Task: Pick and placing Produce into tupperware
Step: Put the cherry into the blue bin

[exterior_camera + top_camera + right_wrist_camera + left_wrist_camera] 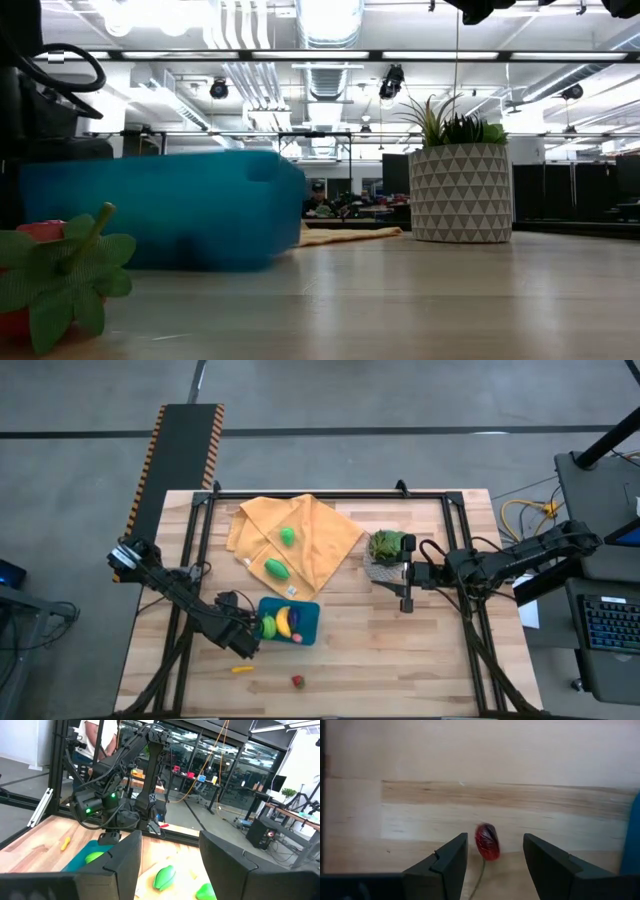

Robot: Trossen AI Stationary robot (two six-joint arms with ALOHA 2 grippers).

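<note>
The teal tupperware (pixel 305 615) sits on the table's near middle and holds yellow, green, purple and pink produce. My left gripper (pixel 247 645) is open just left of it. In the left wrist view a small red piece (pixel 487 841) shows between the open fingers of my left gripper (pixel 495 837), touching neither; whether it rests on the wood I cannot tell. Two green pieces (pixel 288 536) (pixel 277 569) lie on the orange cloth (pixel 320 540). An orange-yellow piece (pixel 242 669) and a red leafy piece (pixel 297 681) lie near the table's near edge. My right gripper (pixel 407 595) waits open beside the plant pot.
A leafy plant in a grey patterned pot (pixel 388 550) stands right of the cloth, next to my right gripper (pixel 170 835). In the low view the tupperware (pixel 160 210) and the red leafy piece (pixel 40 285) are close to the camera. Bare wood lies on the near right.
</note>
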